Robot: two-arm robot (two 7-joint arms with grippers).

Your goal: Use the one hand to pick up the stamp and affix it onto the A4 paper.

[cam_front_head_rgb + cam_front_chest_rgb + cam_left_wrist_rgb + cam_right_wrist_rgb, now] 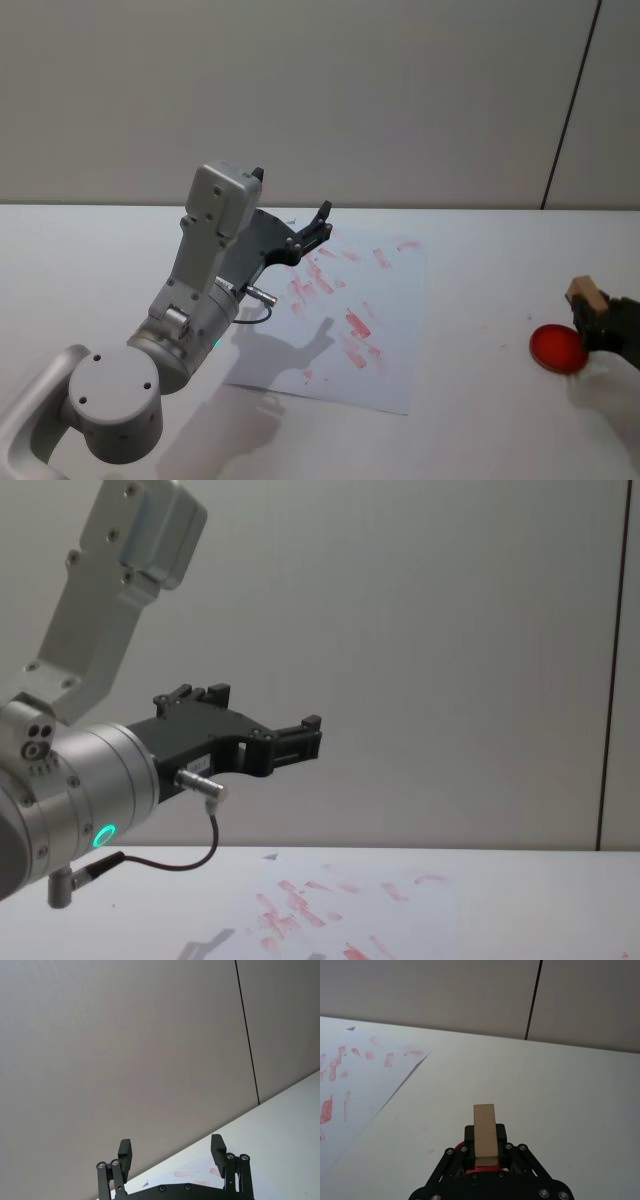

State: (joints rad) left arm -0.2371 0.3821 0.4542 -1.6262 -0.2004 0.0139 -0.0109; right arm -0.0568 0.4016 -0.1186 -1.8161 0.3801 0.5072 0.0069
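Stamp [484, 1132] sat clamped in the right gripper [598, 322] over the red ink pad [558, 349], well right of the A4 paper [385, 330]. A tilted landing could smear the print. The left gripper [312, 232] hung spread and empty above the sheet.

White table [480, 300]: flat, matte top, running back to a pale wall. On it: one A4 paper [350, 320], white, lying flat left of centre and skewed to the table's edges, marked with many red-pink rectangular prints (thickest toward its left half). One round red ink pad [558, 348], near the right edge, well apart from the sheet. Faint red smudges [427, 1140] on the bare top between them.
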